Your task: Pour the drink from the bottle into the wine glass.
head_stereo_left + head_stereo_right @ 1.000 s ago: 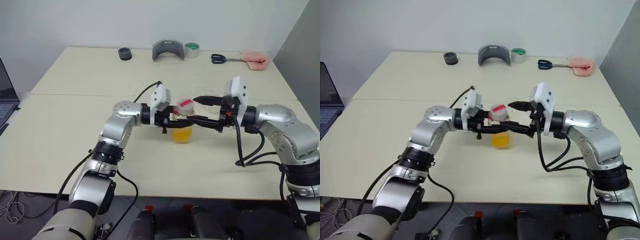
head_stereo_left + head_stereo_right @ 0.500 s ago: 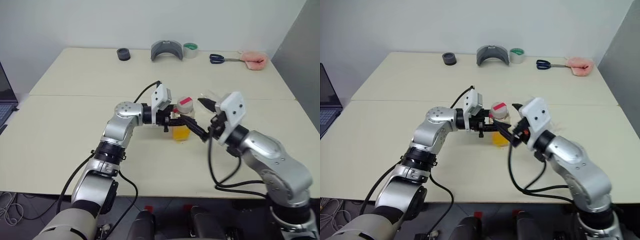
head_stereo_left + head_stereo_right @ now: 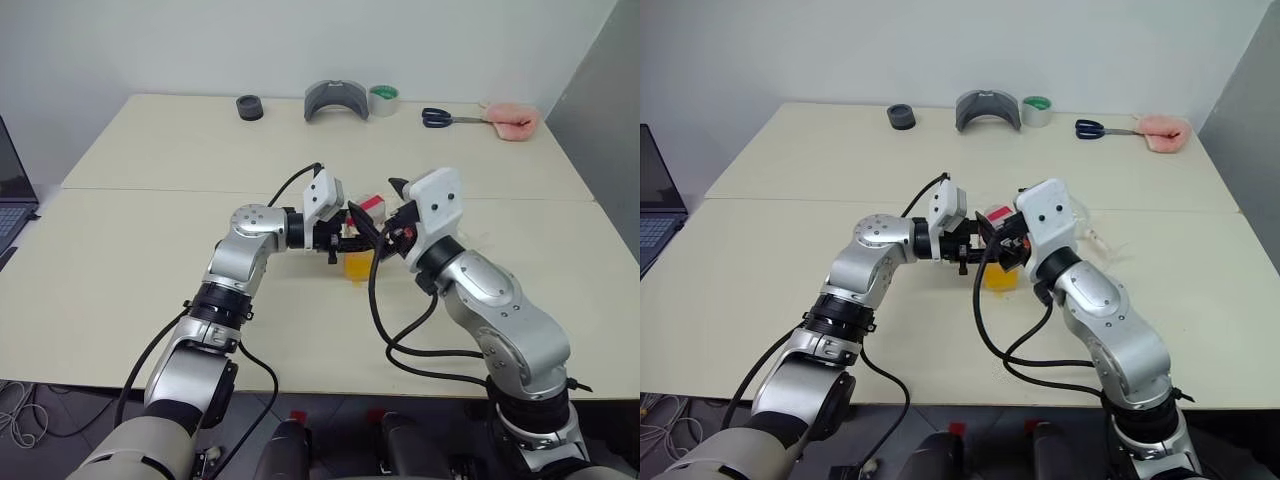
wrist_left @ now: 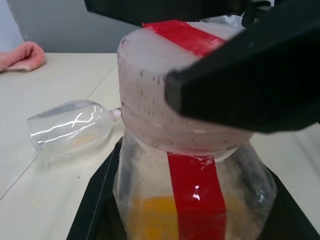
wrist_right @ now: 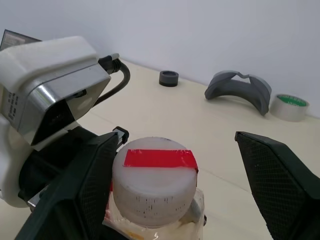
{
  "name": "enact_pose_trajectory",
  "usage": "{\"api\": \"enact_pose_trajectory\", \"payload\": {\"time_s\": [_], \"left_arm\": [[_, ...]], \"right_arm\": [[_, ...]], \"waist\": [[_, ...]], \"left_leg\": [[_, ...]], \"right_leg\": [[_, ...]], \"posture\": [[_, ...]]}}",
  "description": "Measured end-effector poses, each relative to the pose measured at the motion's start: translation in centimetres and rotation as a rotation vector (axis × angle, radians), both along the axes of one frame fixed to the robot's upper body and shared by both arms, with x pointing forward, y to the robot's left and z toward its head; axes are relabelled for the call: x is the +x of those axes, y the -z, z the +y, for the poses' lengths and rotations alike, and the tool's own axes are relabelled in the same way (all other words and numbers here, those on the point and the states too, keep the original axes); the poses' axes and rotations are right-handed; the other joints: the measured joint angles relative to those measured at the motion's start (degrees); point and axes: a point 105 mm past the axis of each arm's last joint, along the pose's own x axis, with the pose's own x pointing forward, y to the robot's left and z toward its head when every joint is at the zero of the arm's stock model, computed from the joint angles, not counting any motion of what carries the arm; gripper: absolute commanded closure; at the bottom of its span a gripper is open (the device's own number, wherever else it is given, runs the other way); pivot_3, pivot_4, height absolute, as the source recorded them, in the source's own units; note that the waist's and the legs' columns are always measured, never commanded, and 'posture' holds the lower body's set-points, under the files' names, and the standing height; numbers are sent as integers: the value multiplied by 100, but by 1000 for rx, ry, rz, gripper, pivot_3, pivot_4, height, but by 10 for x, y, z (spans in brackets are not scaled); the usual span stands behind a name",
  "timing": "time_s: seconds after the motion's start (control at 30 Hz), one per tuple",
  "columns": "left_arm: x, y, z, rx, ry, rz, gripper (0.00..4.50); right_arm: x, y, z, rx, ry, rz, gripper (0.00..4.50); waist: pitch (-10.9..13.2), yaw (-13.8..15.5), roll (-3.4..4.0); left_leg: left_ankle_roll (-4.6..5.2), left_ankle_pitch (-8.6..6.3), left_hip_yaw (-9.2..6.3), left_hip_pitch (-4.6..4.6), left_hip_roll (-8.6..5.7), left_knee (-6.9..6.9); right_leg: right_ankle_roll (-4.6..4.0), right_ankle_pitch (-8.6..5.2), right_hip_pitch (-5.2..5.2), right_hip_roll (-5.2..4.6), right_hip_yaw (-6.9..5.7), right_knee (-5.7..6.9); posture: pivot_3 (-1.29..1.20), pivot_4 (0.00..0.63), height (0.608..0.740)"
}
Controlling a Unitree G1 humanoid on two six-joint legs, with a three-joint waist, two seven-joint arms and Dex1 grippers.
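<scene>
My left gripper (image 3: 349, 240) is shut on the bottle (image 4: 190, 165), holding it upright just above the table's middle. The orange drink (image 3: 358, 266) fills its lower part. Its white cap (image 5: 154, 182) carries a red strip. My right gripper (image 5: 178, 136) is open, with one finger on each side of the cap. One of its fingers (image 4: 240, 85) lies close against the cap; the other stands well apart. The wine glass (image 4: 70, 127) lies on its side on the table beyond the bottle, its bowl holding no drink.
Along the far edge lie a black ring (image 3: 250, 106), a grey curved piece (image 3: 337, 100), a tape roll (image 3: 384, 99), scissors (image 3: 445, 117) and a pink cloth (image 3: 512, 120). A laptop (image 3: 10, 195) sits at the left edge.
My right arm has swung in from the right and turned toward the bottle, so its open fingers now straddle the cap. The left gripper and the bottle have stayed put.
</scene>
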Motion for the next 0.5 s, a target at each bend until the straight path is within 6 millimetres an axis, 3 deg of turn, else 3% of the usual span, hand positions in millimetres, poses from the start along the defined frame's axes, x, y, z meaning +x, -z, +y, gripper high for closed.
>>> {"api": "enact_pose_trajectory", "payload": {"time_s": [0.07, 0.13, 0.3, 0.5], "left_arm": [[0, 0, 0, -1, -3, -2, 2685], [0, 0, 0, -1, -3, -4, 2685], [0, -1, -1, -5, -3, -12, 2685], [0, -1, -1, -5, -3, -15, 2685]], "right_arm": [[0, 2, 0, -4, 0, 11, 547], [0, 2, 1, -3, -2, 14, 911], [-2, 3, 8, 1, -30, 18, 2546], [-2, 3, 8, 2, -34, 17, 2623]], "waist": [[0, 0, 0], [0, 0, 0], [0, -3, 0], [0, -2, 1]], "left_leg": [[1, -1, 0, 0, 0, 0], [2, -1, 0, 0, 0, 0], [3, -2, -1, 0, 0, 0], [4, -2, -1, 0, 0, 0]], "right_leg": [[0, 0, 0, 0, 0, 0], [0, 0, 0, 0, 0, 0], [0, 0, 0, 0, 0, 1], [0, 0, 0, 0, 0, 0]], "posture": [[0, 150, 740], [0, 150, 740], [0, 150, 740], [0, 150, 740]]}}
